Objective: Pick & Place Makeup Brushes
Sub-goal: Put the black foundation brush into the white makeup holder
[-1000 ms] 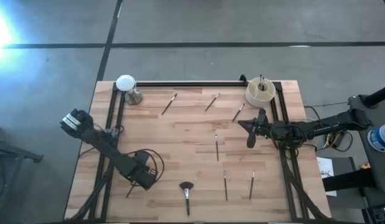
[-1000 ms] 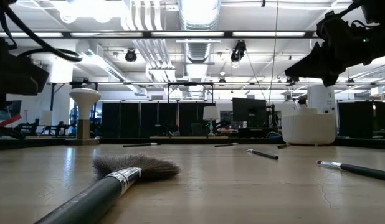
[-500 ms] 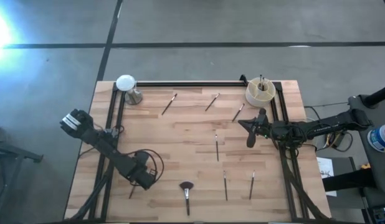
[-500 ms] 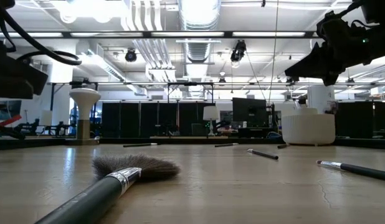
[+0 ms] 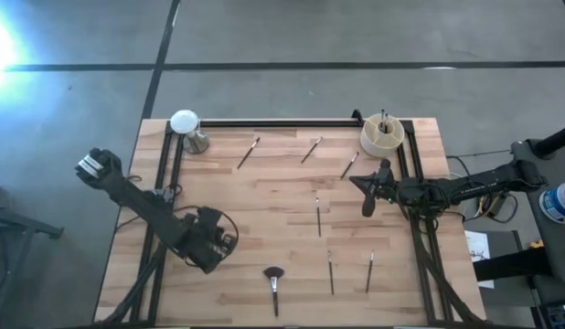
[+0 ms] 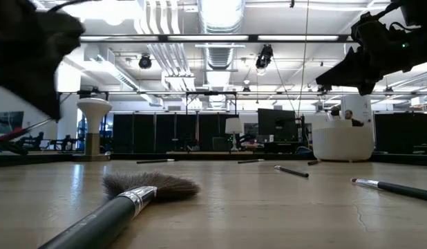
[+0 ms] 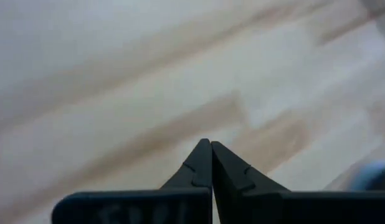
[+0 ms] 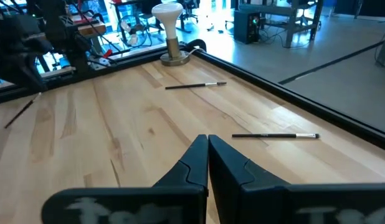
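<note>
Several thin makeup brushes lie flat on the wooden table: one (image 5: 249,153) and another (image 5: 311,150) near the far edge, a third (image 5: 349,165) by the white cup (image 5: 383,135), which holds upright brushes. More lie mid-table (image 5: 318,217) and near the front (image 5: 331,272), (image 5: 369,272). The fluffy-headed brush (image 5: 273,285) lies at the near edge, close in the low view (image 6: 141,194). My left gripper (image 5: 206,251) is shut over the near left table, holding a thin brush. My right gripper (image 5: 356,182) is shut and empty (image 8: 208,140), hovering right of centre.
A white mushroom-shaped stand (image 5: 186,128) is at the far left corner, also in the right wrist view (image 8: 169,34). Black rails (image 5: 282,122) run along the table's far edge and both sides. One thin brush (image 8: 21,114) is in the left gripper.
My left arm has swung: its gripper has moved a little toward the far edge and risen with a thin brush, now filling the low view's upper left corner. The right arm and the other brushes have kept still.
</note>
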